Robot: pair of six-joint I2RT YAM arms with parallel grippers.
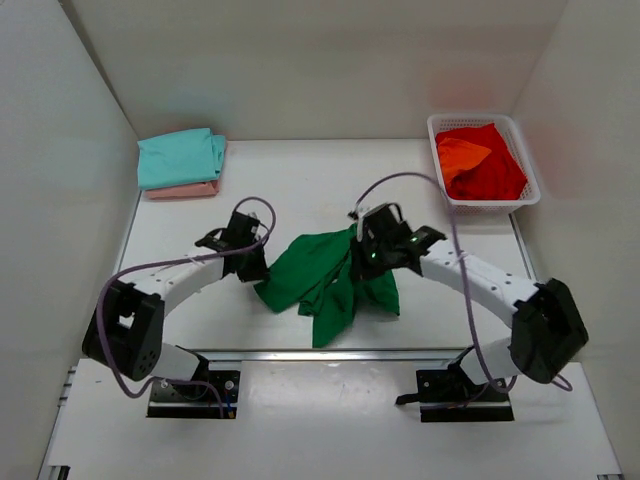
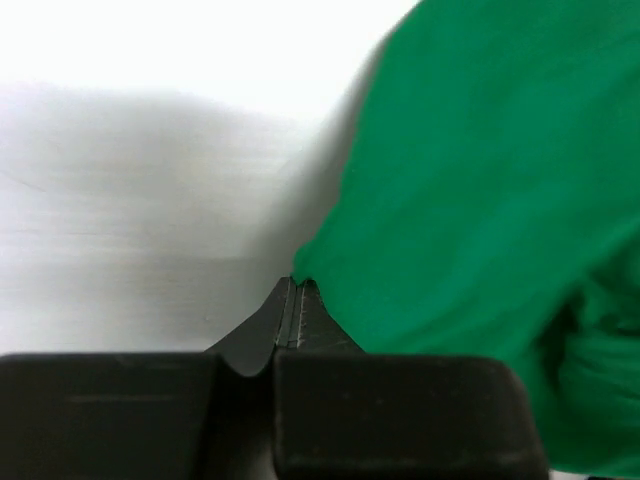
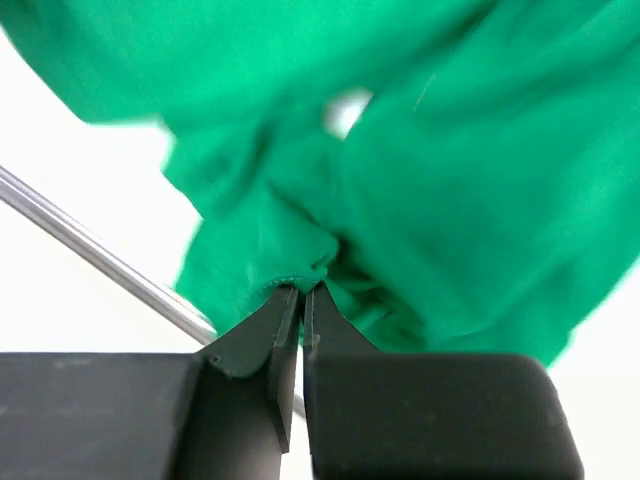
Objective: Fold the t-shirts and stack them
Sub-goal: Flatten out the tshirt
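A dark green t-shirt lies crumpled in the middle of the table, lifted a little between my two grippers. At its left corner my left gripper has its jaws shut, with the cloth's edge pinched at the very tips. My right gripper is shut on a bunched hem of the same shirt, which is caught between its tips. A folded teal t-shirt rests on a folded pale pink one at the back left. A red t-shirt and an orange one lie in the basket.
The white lattice basket stands at the back right corner. White walls close in the table on the left, back and right. A metal rail runs along the table's near edge and also crosses the right wrist view as a rail.
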